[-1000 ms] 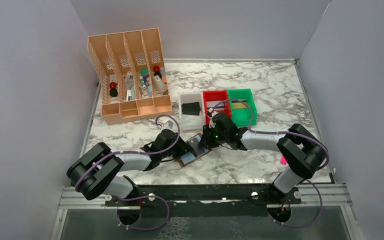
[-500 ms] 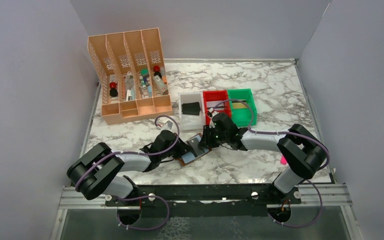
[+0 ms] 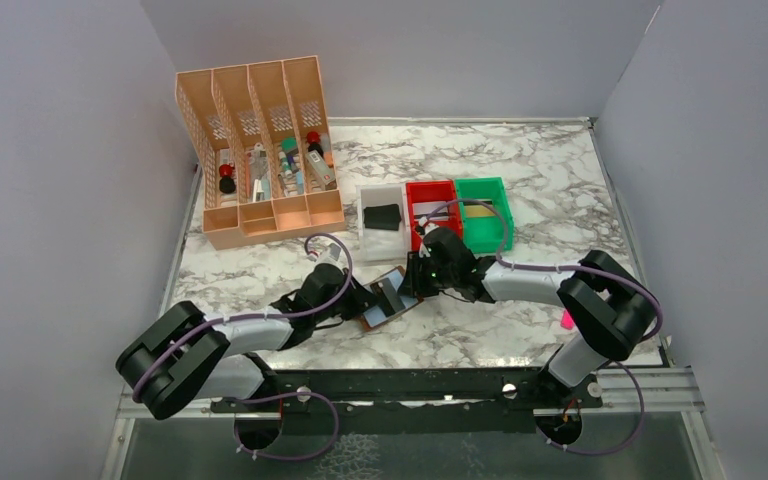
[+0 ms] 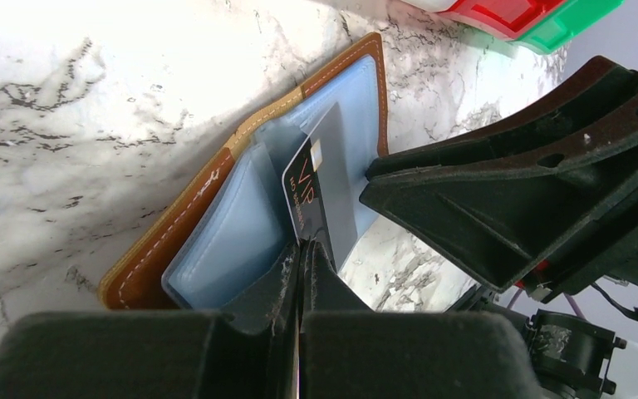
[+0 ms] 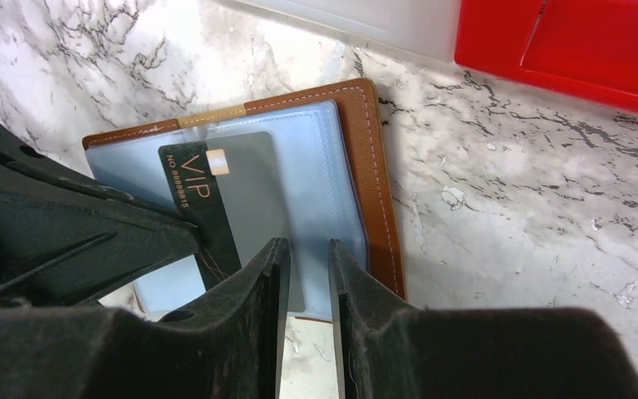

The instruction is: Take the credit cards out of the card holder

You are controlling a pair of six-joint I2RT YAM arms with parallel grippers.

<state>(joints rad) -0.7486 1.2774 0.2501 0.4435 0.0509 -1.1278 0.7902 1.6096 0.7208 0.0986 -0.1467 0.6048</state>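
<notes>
As brn holder [image 5: 375,166] gapes, grey VIP card [image 5: 245,187]

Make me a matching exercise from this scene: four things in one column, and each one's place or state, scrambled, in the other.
Things:
1. card holder
2. card
3. white bin
4. green bin

Places or states:
A. pinched by the shut left gripper
B. lying open on the table
C. holds a black object
D. right beside the red bin, at the end of the row

Pairs: 1-B, 2-A, 3-C, 4-D
</notes>
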